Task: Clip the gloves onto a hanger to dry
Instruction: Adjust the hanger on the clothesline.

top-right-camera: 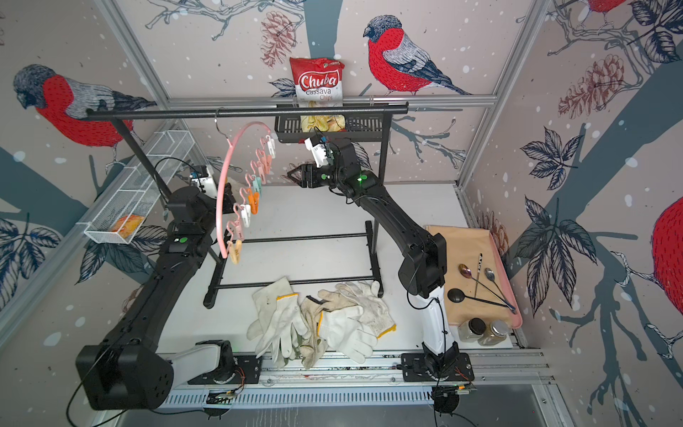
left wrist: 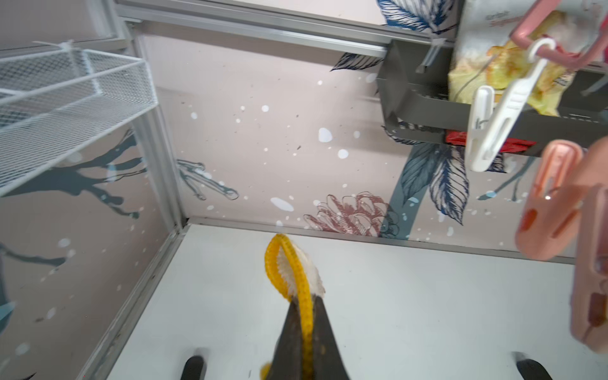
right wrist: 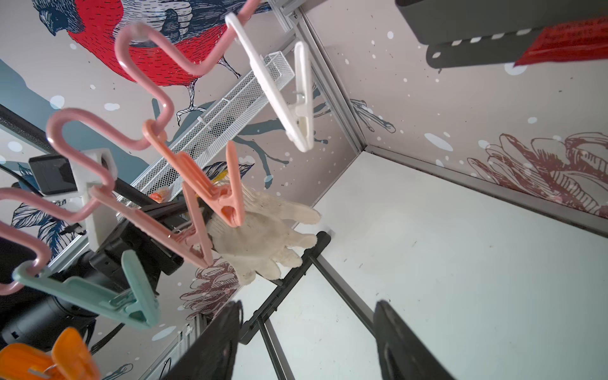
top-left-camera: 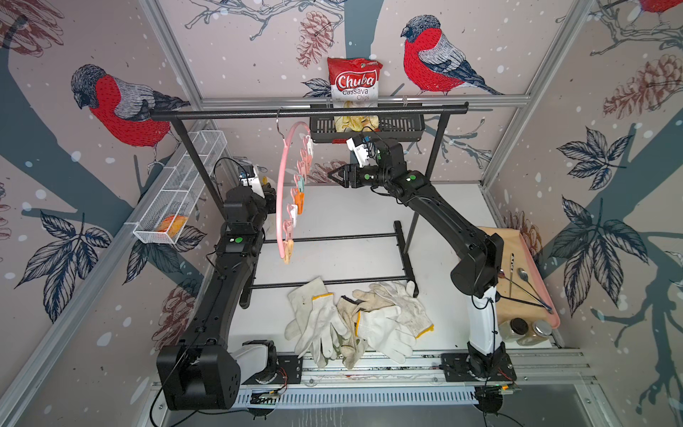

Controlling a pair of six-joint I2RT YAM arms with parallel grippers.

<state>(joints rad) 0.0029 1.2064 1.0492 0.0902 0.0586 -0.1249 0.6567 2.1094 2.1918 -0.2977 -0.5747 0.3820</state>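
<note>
Several off-white gloves [top-left-camera: 373, 325] [top-right-camera: 340, 325] lie piled near the table's front edge. The pink arched hanger [top-left-camera: 279, 199] [top-right-camera: 219, 199] hangs by its hook from the black rack's top bar. My left gripper [left wrist: 306, 297] is shut on the yellow-edged cuff of a knit glove [left wrist: 286, 263]. That glove [right wrist: 263, 237] dangles just behind the hanger's pink clothespins [right wrist: 227, 204]. My right gripper [top-left-camera: 332, 173] [right wrist: 307, 309] stands open and empty on the other side of the hanger, facing the clothespins. In the top right view the hanger hides part of the left gripper.
The black garment rack [top-left-camera: 306, 111] spans the back. A black basket [top-left-camera: 403, 127] behind it holds a chips bag [top-left-camera: 354, 81]. A white wire basket [top-left-camera: 181, 188] is fixed to the left wall. A pink tray [top-left-camera: 554, 314] with spoons and two jars [top-left-camera: 517, 329] sit at the right.
</note>
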